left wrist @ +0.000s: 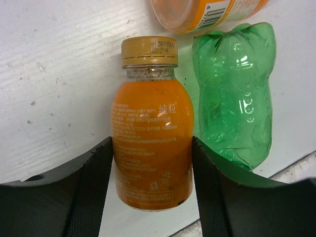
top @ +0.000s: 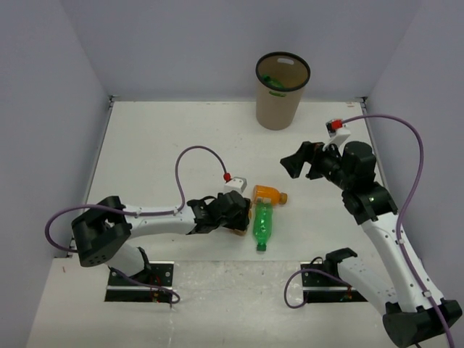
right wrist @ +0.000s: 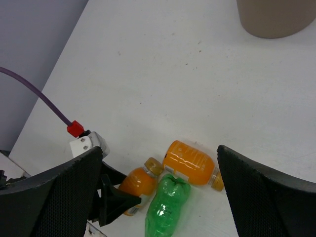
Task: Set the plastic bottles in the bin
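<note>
Left gripper (left wrist: 152, 143): I'm pinching the orange bottle (left wrist: 152, 113), ready for lifting.
Right gripper (top: 304, 161): I'm hovering it agape, 5 o'clock off bin (top: 277, 109).

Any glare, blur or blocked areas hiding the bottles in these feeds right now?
Left wrist: sharp, label print legible on the gripped orange bottle; small glare streaks on the green bottle. Right wrist: bottle cluster in focus, lower corners blocked by the right hand. Top external: even light, faint shadows, no glare.
</note>
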You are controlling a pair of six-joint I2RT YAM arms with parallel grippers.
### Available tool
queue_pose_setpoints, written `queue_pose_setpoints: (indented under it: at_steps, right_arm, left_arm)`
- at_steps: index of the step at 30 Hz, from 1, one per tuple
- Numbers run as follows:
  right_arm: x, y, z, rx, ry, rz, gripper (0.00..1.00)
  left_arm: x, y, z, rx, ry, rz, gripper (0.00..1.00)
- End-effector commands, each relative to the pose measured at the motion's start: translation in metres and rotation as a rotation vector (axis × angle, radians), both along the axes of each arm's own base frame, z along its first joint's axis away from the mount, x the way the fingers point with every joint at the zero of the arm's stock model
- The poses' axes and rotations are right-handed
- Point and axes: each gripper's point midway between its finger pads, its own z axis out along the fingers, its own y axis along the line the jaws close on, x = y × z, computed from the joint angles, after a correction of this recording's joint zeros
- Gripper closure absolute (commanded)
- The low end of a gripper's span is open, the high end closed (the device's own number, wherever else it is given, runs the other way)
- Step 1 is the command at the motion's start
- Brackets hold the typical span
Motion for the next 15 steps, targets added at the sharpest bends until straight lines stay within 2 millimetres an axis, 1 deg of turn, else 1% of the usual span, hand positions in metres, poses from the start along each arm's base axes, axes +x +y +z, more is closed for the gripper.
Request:
queue_pose_setpoints:
  at_steps: [1, 4, 6, 9, 10, 11, 12, 13, 14, 15]
  right_arm:
    - [-0.001, 0.004, 0.01, 0.017, -0.038, 0.024, 0.01]
    - [-0.003, 0.005, 0.011, 0.017, -0.044, 0.031, 0.01]
    - [-0.004, 0.005, 0.011, 0.017, -0.041, 0.036, 0.01]
    - [-0.004, 0.006, 0.01, 0.016, -0.037, 0.043, 0.01]
    - [-0.004, 0.006, 0.009, 0.017, -0.034, 0.043, 0.01]
    - [-0.004, 0.007, 0.01, 0.021, -0.037, 0.044, 0.01]
    - [-0.004, 0.007, 0.01, 0.022, -0.035, 0.046, 0.01]
    - [-0.004, 0.008, 0.01, 0.023, -0.037, 0.048, 0.01]
    - [-0.004, 0.008, 0.011, 0.025, -0.037, 0.047, 0.01]
    - [-0.004, 0.008, 0.01, 0.025, -0.036, 0.052, 0.01]
  left_arm:
    - [-0.008, 0.032, -0.041, 0.159, 0.048, 0.03, 0.38]
    - [-0.007, 0.035, -0.041, 0.166, 0.041, 0.046, 0.37]
    - [-0.006, 0.039, -0.04, 0.176, 0.032, 0.061, 0.3]
    - [-0.004, 0.049, -0.034, 0.197, 0.014, 0.083, 0.32]
    - [-0.003, 0.051, -0.031, 0.199, 0.007, 0.089, 0.34]
    - [-0.002, 0.054, -0.03, 0.206, -0.001, 0.096, 0.49]
    - [-0.002, 0.057, -0.027, 0.211, -0.007, 0.1, 0.6]
    - [-0.001, 0.06, -0.026, 0.219, -0.015, 0.107, 0.9]
    - [0.0, 0.061, -0.025, 0.223, -0.021, 0.113, 0.97]
    - [-0.001, 0.065, -0.024, 0.234, -0.021, 0.123, 0.98]
